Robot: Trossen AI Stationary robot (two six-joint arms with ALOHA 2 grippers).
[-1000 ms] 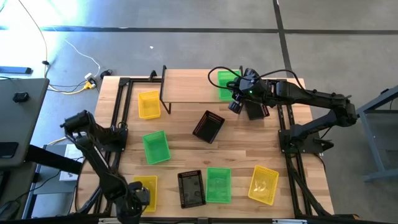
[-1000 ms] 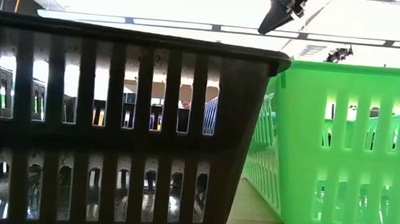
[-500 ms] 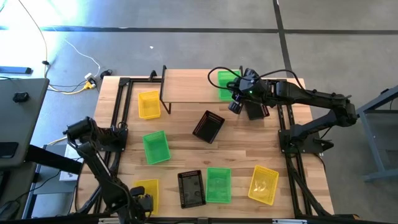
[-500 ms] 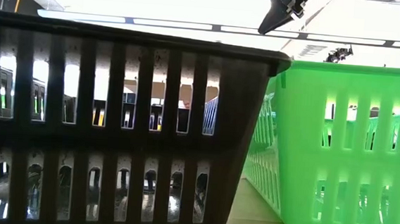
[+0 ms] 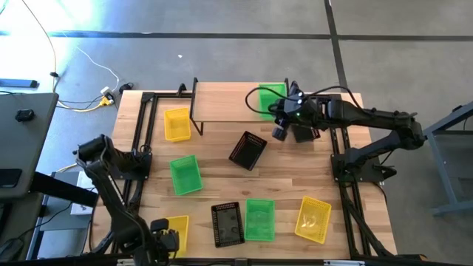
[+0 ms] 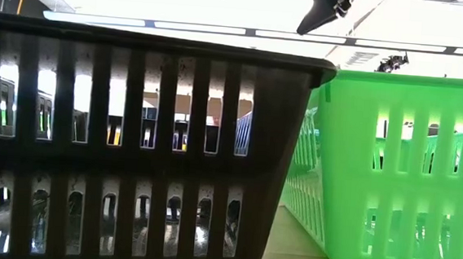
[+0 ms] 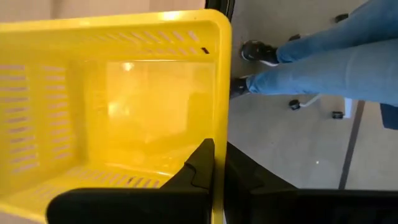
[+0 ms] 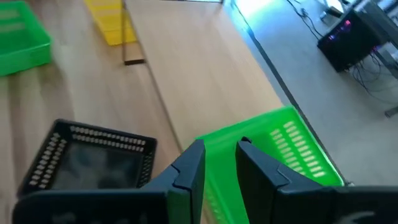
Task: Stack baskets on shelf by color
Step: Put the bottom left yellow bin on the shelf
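My left gripper (image 5: 165, 236) is at the table's near left corner, shut on a yellow basket (image 7: 124, 112) that also shows in the high view (image 5: 176, 227). My right gripper (image 5: 281, 112) is part open at a green basket (image 5: 270, 98) at the right end of the shelf (image 5: 225, 105), a light plank on black legs. Loose baskets stand on their bottoms on the table: yellow (image 5: 177, 123), green (image 5: 185, 174), black (image 5: 227, 223), green (image 5: 259, 219) and yellow (image 5: 313, 219). One black basket (image 5: 247, 150) lies tilted mid-table. My left gripper has one side wall of the yellow basket at its rim (image 7: 219, 118), one finger (image 7: 200, 163) inside and the other outside. The fingers slant down from above. The basket stays upright at the table's near left corner. My right gripper is at the green basket's wall at its rim (image 8: 219, 142), one finger (image 8: 189, 165) outside and the other (image 8: 256, 168) inside. The fingers slant down from the table's right side. The basket stands flat on the shelf's right end.
A dark thing (image 5: 303, 131) lies under the right arm. In the low view a black basket (image 6: 133, 139) and a green basket (image 6: 392, 165) fill the view. A person's legs in jeans (image 7: 323, 62) are on the floor past the near left corner. Bare wood lies mid-table (image 5: 295, 174).
My left arm has risen a little and its gripper has shut on the yellow basket in the near left corner. My right gripper has closed a little at the green basket at the shelf's right end.
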